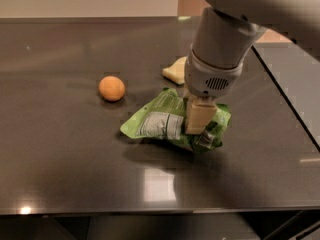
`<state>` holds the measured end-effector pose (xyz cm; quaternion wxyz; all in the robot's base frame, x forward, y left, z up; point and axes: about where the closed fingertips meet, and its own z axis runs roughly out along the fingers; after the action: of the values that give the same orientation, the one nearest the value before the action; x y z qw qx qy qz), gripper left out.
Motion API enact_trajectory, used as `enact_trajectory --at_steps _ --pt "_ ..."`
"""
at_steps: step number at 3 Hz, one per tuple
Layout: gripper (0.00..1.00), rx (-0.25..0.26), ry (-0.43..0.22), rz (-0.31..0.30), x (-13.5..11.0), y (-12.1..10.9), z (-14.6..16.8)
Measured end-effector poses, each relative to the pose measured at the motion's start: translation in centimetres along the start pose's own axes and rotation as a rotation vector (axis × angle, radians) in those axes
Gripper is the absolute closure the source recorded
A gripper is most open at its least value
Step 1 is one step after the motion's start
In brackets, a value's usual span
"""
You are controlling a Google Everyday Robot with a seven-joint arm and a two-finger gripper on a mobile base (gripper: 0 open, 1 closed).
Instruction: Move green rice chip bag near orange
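The green rice chip bag (160,121) is a crinkled lime-green pouch with a white label, at the middle of the dark table. My gripper (200,126) is shut on its right part, with a tan finger (199,115) pressed over the foil. The bag's left end points toward the orange (111,88), a small round fruit to the upper left, about a bag's width away. The arm's grey wrist (215,59) is above the bag's right part.
A pale yellow sponge (175,70) lies behind the bag, partly hidden by the arm. The dark glossy table (60,154) has its front edge near the bottom. A seam (290,99) runs down the right side.
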<state>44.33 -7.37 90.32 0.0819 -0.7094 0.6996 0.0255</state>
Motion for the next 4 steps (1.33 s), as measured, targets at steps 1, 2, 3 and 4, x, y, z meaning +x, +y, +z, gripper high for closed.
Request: enact_trajectory --at_steps 1,2,3,4 --pt "1.0 0.0 -0.002 -0.033 -1.8 -1.8 0.7" --pt "1.0 -0.006 -0.008 -0.053 -3.4 -3.4 1.6" --pt "0.82 -0.011 -0.002 -0.065 -4.4 -4.6 2.4" --pt "0.58 -0.018 0.006 -0.075 -5.1 -5.4 3.2"
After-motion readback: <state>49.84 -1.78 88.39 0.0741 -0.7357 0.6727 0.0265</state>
